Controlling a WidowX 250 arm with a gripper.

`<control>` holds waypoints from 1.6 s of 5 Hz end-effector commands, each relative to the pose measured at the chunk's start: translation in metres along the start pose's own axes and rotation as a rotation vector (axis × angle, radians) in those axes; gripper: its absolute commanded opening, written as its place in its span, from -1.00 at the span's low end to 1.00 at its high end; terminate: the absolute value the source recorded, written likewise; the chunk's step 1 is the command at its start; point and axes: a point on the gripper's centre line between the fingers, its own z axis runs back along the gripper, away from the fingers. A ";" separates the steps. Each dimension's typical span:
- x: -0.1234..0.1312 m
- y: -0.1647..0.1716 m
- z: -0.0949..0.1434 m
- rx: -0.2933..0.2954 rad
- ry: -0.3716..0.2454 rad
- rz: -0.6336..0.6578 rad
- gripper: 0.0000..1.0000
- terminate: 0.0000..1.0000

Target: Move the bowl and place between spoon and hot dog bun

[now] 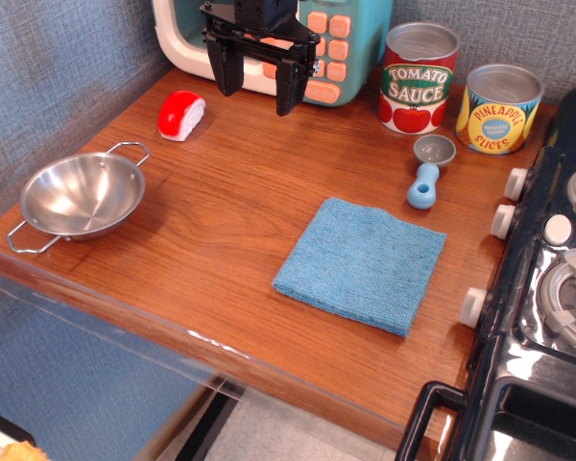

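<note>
The shiny steel bowl (82,197) with two wire loop handles sits at the left front of the wooden table (221,240). The hot dog bun (180,115), red on top with a white base, lies at the back left. The spoon (428,169), a light-blue handle with a grey cup, lies at the back right beside the cans. My black gripper (257,82) hangs open and empty at the back, above the table between the bun and the spoon, far from the bowl.
A blue cloth (361,263) lies at centre right. A tomato sauce can (418,77) and a pineapple slices can (498,108) stand at the back right. A toy microwave (336,43) stands behind the gripper. A black toy stove (547,279) borders the right edge.
</note>
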 end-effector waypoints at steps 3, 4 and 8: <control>-0.035 0.014 -0.011 -0.052 0.026 0.067 1.00 -1.00; -0.058 0.017 -0.005 -0.034 0.009 0.079 1.00 -1.00; -0.098 0.029 -0.019 0.094 0.011 0.117 1.00 -1.00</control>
